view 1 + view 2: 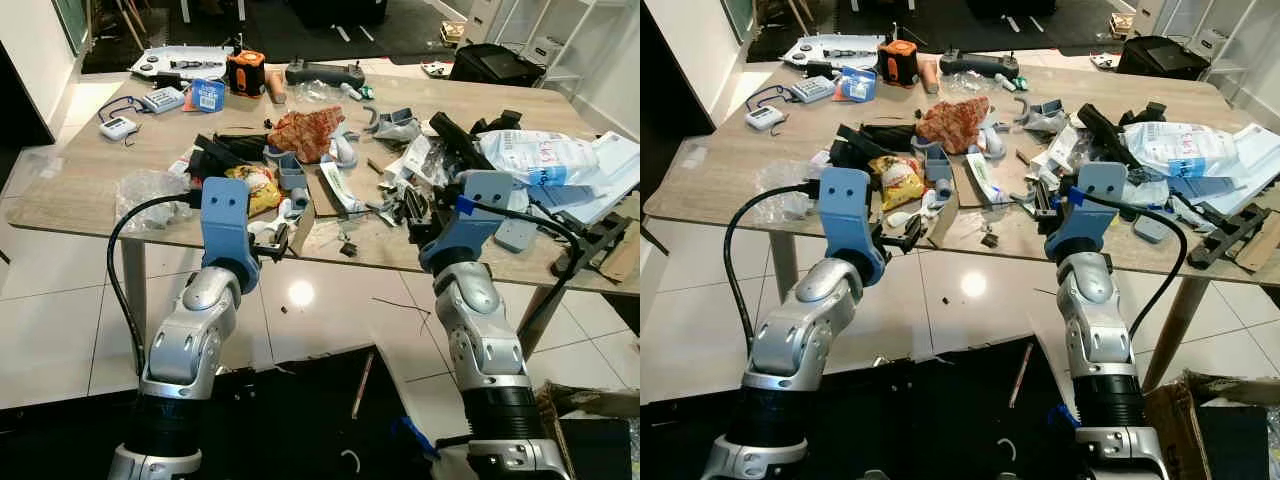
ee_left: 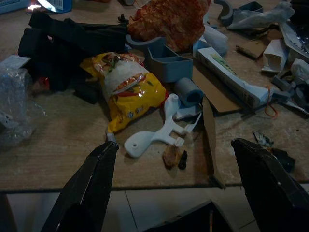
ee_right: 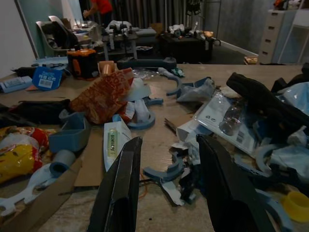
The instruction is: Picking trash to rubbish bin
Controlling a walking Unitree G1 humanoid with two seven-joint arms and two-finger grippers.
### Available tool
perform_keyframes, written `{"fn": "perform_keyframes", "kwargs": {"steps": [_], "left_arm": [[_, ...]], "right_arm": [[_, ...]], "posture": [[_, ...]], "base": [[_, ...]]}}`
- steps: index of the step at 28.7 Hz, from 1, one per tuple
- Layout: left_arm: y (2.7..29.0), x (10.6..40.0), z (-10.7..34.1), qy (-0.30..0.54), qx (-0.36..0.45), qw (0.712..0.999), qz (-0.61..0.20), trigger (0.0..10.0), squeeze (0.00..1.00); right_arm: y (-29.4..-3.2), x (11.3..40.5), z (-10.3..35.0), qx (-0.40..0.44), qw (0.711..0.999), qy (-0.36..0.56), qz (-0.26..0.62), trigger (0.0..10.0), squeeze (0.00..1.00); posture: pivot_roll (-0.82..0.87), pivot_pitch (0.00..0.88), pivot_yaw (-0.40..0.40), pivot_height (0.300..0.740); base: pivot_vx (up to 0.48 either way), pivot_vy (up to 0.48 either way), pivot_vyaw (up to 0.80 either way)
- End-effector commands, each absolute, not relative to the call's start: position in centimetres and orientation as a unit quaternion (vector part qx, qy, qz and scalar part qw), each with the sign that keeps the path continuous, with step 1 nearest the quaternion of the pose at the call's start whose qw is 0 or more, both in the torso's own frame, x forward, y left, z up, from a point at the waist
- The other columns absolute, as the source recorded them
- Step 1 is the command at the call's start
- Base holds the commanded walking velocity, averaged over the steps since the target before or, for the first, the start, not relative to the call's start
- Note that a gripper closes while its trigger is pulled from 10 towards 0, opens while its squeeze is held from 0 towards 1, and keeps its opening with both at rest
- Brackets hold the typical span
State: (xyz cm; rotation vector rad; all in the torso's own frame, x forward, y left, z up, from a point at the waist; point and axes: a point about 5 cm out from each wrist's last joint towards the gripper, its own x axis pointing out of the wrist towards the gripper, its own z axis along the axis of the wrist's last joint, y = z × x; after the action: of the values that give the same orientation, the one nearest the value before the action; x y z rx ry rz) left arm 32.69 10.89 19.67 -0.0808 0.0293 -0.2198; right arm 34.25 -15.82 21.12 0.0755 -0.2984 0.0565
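Both grippers, left gripper (image 2: 174, 188) and right gripper (image 3: 166, 188), were spread wide and held nothing, so I judged all the trash ahead, like the yellow snack bag (image 2: 128, 92), was left to pick.

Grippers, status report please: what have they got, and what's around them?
Left gripper open, empty, at table edge before yellow snack bag. Right gripper open, empty, over clutter. White plastic bracket beside bag.

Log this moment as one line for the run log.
phase: approach | left gripper: open, at table edge facing yellow snack bag | right gripper: open, above clutter near white carton | held: nothing
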Motion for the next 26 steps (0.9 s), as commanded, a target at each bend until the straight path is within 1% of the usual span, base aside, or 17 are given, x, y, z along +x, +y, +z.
{"fn": "perform_keyframes", "kwargs": {"steps": [1,21,26], "left_arm": [[10.75,32.63,19.54,0.017,-0.048,0.992,-0.116,10.0,0.00],[10.66,32.60,19.66,0.015,-0.048,0.991,-0.121,10.0,0.00],[10.61,32.55,19.81,0.004,-0.049,0.992,-0.119,10.0,0.00]], "right_arm": [[-15.95,33.98,20.96,0.041,0.987,-0.150,0.028,10.0,0.00],[-15.87,33.92,20.90,0.040,0.988,-0.148,0.032,10.0,0.00],[-15.88,33.91,20.89,0.040,0.988,-0.147,0.032,10.0,0.00]], "posture": [[0.00,0.133,-0.004,0.740],[0.00,0.137,-0.003,0.740],[0.00,0.137,-0.003,0.740]], "base": [[0.307,0.000,0.00],[0.304,0.000,0.00],[0.000,0.000,0.00]]}}
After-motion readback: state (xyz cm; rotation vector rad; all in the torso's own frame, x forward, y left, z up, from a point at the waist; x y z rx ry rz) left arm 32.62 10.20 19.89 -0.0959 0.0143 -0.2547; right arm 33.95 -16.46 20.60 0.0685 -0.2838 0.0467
